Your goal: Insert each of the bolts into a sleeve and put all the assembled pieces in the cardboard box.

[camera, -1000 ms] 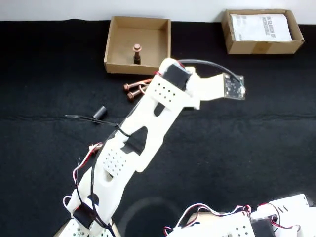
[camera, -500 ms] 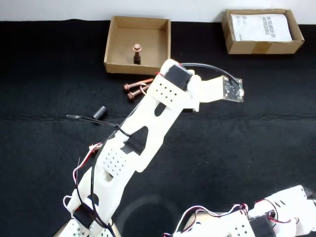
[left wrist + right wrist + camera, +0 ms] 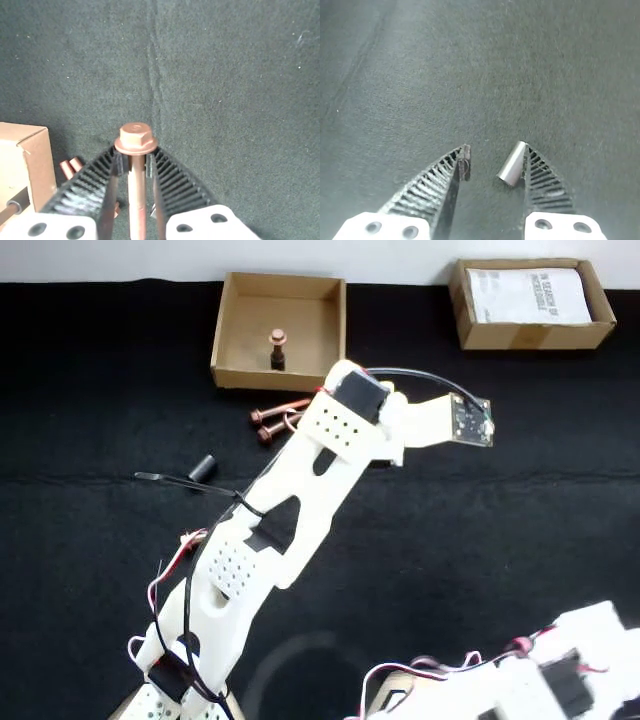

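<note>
Black cloth covers the table. From the high view I see a cardboard box at the far side, with one assembled piece standing upright inside. Loose bolts lie just outside its near wall, and a dark sleeve lies near them on the cloth. The left arm lies across the middle of the table, beside the loose bolts. The right arm sits at the near edge.

On the left wrist view, my left gripper is clamped on a copper bolt. The shank runs between the jaws and the head sits just past their tips.

On the right wrist view, my right gripper has its jaws parted. A silver sleeve lies on the cloth below, partly behind one finger.
</note>
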Controlling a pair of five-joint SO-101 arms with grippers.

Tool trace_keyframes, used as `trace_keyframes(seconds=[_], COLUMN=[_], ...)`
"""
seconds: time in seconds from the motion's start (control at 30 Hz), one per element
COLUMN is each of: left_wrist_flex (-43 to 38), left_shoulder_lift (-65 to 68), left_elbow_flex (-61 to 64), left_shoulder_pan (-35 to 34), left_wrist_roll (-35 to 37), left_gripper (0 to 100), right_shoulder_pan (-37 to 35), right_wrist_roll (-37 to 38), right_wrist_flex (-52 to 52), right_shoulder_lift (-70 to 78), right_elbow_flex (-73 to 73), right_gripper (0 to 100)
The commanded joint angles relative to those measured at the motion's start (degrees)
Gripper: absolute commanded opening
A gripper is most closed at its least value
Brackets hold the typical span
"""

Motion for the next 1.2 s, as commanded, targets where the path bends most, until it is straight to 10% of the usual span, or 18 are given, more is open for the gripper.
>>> trace_keyframes(seconds=[0.0,0.33,1.17], left_wrist_flex=[0.35,0.35,0.35], left_shoulder_lift=[-4.97,-4.97,-4.88], left_elbow_flex=[-0.48,-0.31,-0.22], left_shoulder_pan=[-0.13,0.04,0.48], left_wrist_roll=[0.35,0.35,0.44], left_gripper=[1,1,1], right_shoulder_pan=[0.13,10.15,9.45], right_wrist_roll=[-2.99,-4.92,-5.1], right_wrist_flex=[0.57,2.24,-13.49], right_shoulder_lift=[19.74,42.68,44.53], right_elbow_flex=[-14.11,-20.44,-12.0], right_gripper=[15.9,16.2,16.2])
